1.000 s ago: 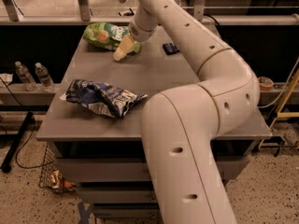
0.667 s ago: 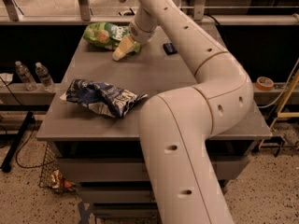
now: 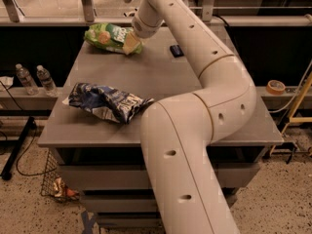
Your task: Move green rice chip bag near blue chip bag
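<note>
The green rice chip bag [image 3: 106, 36] lies at the far left corner of the grey table [image 3: 161, 82]. The blue chip bag [image 3: 108, 102] lies crumpled near the table's front left edge, with silver foil showing. My gripper [image 3: 130, 45] is at the right end of the green bag, touching or just over its edge. My arm reaches from the lower middle of the view across the table to it and hides part of the table's centre.
A small flat dark-blue packet [image 3: 176, 50] lies at the far middle of the table. Two water bottles [image 3: 35, 79] stand on a low shelf to the left. A tape roll [image 3: 276, 87] sits on a ledge at the right. A railing runs behind the table.
My gripper has moved slightly farther back and left, onto the right end of the green bag. The green bag has shifted slightly left; the blue bag lies where it was.
</note>
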Robot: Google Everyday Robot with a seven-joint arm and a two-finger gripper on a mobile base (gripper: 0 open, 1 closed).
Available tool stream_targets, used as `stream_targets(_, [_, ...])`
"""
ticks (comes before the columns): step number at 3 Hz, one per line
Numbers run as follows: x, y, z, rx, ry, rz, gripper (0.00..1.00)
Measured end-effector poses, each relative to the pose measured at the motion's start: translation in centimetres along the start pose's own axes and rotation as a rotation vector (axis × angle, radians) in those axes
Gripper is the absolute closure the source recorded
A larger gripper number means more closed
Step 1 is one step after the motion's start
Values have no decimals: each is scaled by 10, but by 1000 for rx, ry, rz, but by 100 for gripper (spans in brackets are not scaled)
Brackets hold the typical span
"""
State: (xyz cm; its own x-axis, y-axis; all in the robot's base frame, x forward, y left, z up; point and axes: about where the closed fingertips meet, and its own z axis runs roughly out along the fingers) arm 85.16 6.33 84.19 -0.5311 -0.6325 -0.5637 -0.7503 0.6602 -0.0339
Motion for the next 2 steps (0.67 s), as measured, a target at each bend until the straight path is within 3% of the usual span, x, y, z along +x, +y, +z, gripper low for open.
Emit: stream_targets(2, [-15, 6, -4, -6, -29, -25, 95])
